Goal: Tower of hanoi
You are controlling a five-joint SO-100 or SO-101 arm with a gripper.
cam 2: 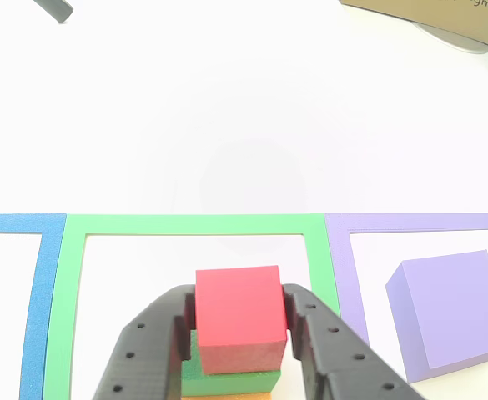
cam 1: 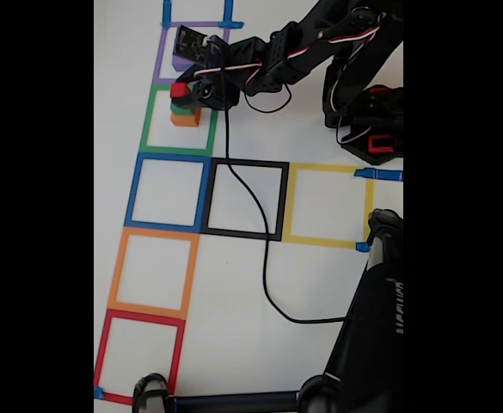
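Nearest us, our black two-finger gripper is closed snugly on a small red cube, topping a green block and orange block beneath it, inside the green tape square. Rightward sits a purple cube.

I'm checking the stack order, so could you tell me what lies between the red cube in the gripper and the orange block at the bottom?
A green block lies between the red cube and the orange block, seen in both views.
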